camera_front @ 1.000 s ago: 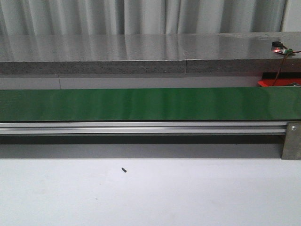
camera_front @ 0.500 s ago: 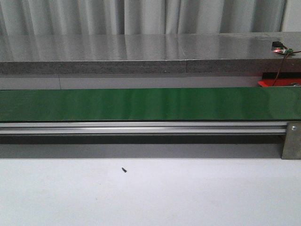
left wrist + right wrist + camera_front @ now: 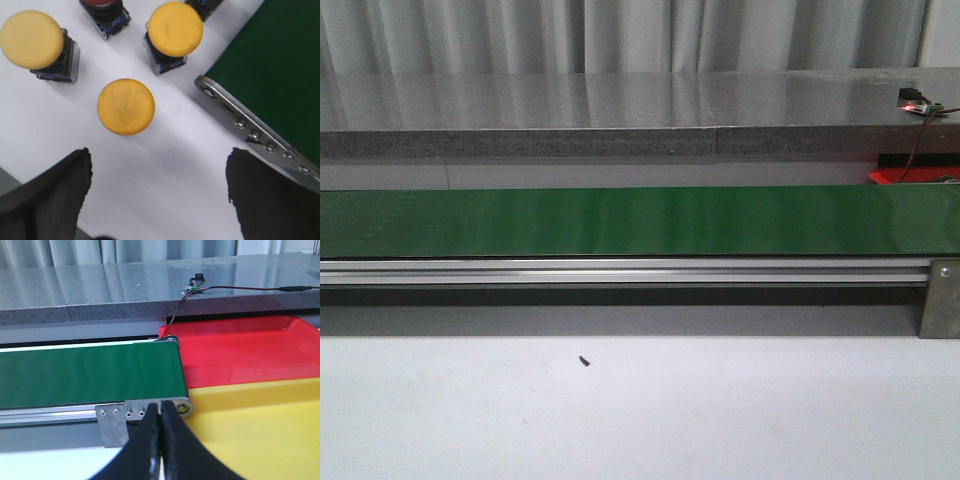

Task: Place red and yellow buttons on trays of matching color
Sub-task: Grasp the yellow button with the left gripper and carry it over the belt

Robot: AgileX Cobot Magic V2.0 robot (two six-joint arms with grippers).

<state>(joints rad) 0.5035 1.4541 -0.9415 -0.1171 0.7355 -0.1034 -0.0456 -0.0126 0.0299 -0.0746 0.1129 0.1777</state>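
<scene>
The left gripper (image 3: 157, 195) hangs spread wide over the white surface (image 3: 165, 165), its two dark fingers (image 3: 47, 195) well apart with nothing between them. Just ahead of the gap stands a yellow button (image 3: 126, 106), seen from straight above so that only its round cap shows; it touches neither finger. Beyond it are a second yellow button (image 3: 175, 29) and a third yellow button (image 3: 31, 39), both tilted in the view so their dark square bases show, and a red button (image 3: 101, 4) cut off by the picture's edge. The metal end of the green conveyor belt (image 3: 270, 65) lies beside this group. The right gripper (image 3: 160, 450) is closed, its black fingers pressed together and holding nothing. Past it, in the right wrist view, lie the yellow tray (image 3: 260, 425) and the red tray (image 3: 240, 352), side by side and touching, at the end of the belt. The front view shows only the long belt, its aluminium rail (image 3: 620, 270), the grey shelf (image 3: 620, 110) behind and a corner of the red tray; no buttons or grippers appear in it.
</scene>
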